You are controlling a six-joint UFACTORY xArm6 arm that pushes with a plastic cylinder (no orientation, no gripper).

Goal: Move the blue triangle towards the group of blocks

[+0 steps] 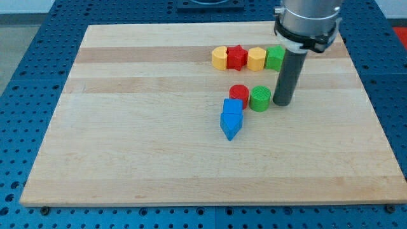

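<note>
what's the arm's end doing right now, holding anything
No claw: the arm ends in a rod. My tip holds nothing, resting just to the view's right of the green cylinder.

my tip (282,103) just right of green cylinder (260,98), red cylinder (239,93) beside it

Straight dark grey rod (284,75), round in section, matte, ending in my tip (282,104), flat and blunt. Above it a wider metal collar (306,25), silvery grey, ringed at its lower edge by a black band.
</note>
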